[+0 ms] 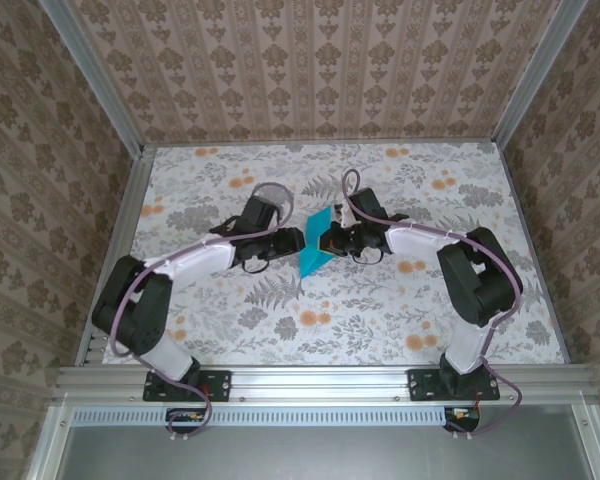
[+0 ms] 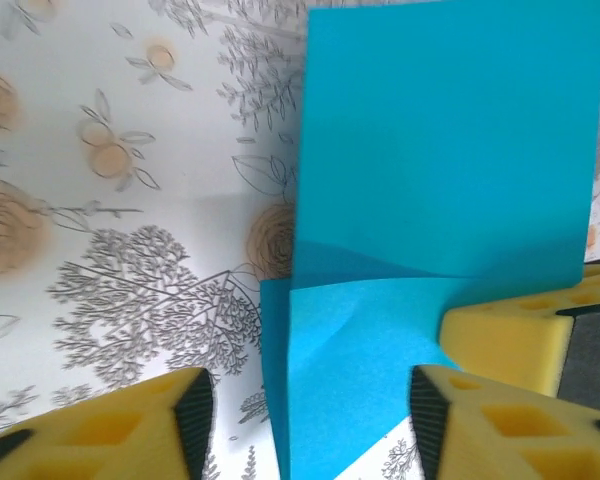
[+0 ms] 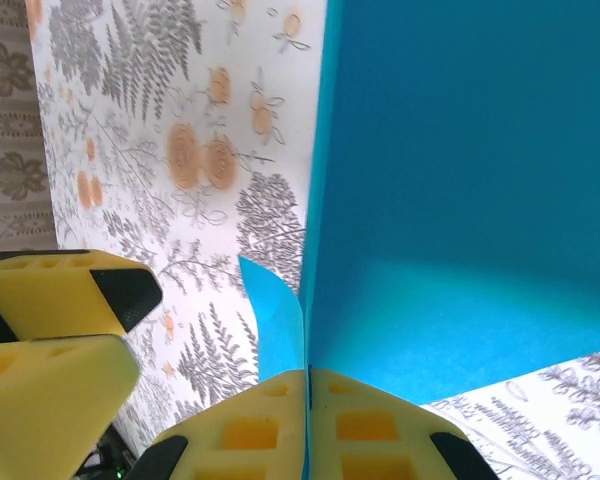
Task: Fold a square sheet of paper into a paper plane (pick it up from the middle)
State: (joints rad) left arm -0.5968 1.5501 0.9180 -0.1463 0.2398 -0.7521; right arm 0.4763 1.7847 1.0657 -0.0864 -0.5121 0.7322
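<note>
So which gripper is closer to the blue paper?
Right: the right gripper is shut on the blue paper; the left gripper is open around its edge, not gripping.

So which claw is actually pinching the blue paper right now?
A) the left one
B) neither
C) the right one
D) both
C: the right gripper is clamped shut on the blue paper, while the left gripper stands open, its jaws apart on either side of the sheet.
</note>
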